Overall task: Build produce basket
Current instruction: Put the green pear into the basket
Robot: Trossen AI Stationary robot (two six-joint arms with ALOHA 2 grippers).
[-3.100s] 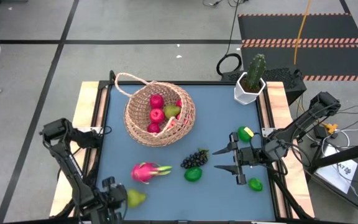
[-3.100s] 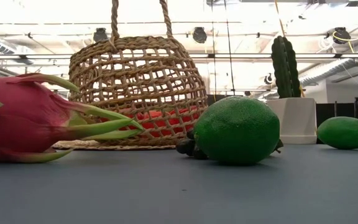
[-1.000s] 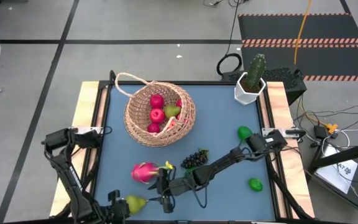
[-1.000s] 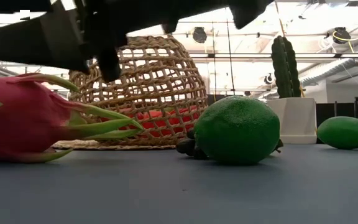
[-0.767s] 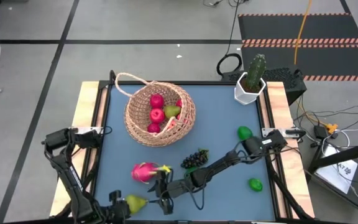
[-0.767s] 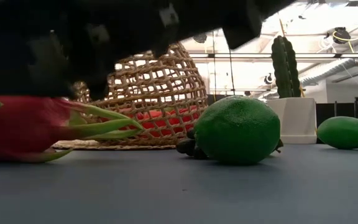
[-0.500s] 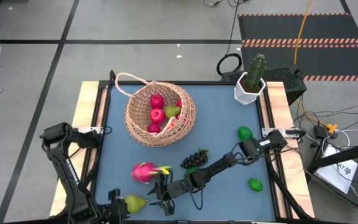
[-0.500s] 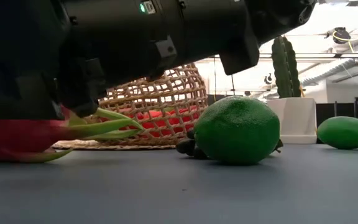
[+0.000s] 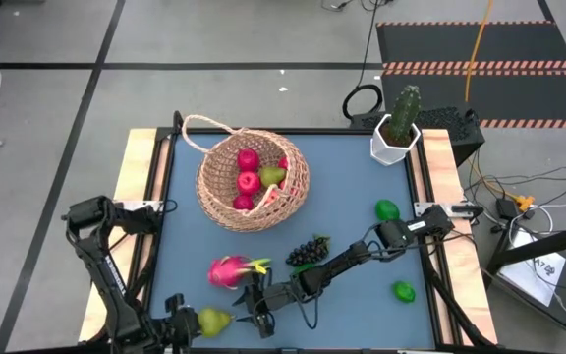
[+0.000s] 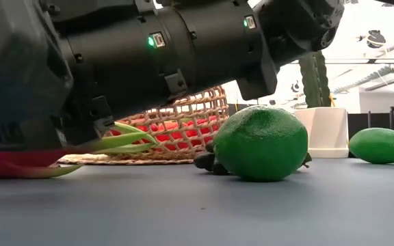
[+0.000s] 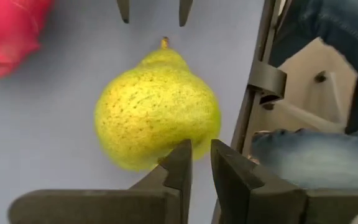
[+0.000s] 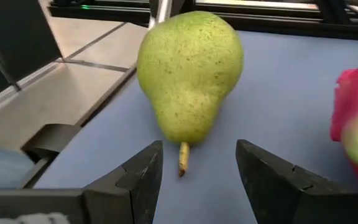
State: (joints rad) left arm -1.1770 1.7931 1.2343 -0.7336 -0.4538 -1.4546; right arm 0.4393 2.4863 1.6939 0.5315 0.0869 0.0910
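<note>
**Pear handover near the worktop edge: risks and count**

Right end effector [image 9: 252, 313] reaches across the front of the worktop [image 9: 352, 202], fingers partly open, the stem end of the pear [image 9: 211, 318] facing the gap in its wrist view. Nothing in its grip yet. Left end effector [image 11: 196, 163] sits just behind the same pear, fingers nearly together, gripping its blunt end.

Risks, as I judge them:
- Pear is held up over the front left corner, close to the edge. A push from the open fingers before they close could knock it loose.
- Narrow stem end faces the right fingers; closing there could squeeze the pear out backward, into the left end effector.
- Both arms crowd one fruit, so contact between them is possible.
- Dragon fruit [image 9: 227, 271] lies just beside the right arm's path; a sweep could knock it.

Count:
- Basket [image 9: 252, 181]: one, rear left of centre, holding about three red or pink round fruits and one pear; more may be hidden.
- Pears outside the basket: one.
- Dragon fruit: one.
- Grapes [image 9: 307, 251]: one bunch.
- Limes: three, with two visible from above and one [image 10: 261, 142] by the grapes partly hidden by the right arm.
- Cactus pot [image 9: 397, 132]: one, not produce.
</note>
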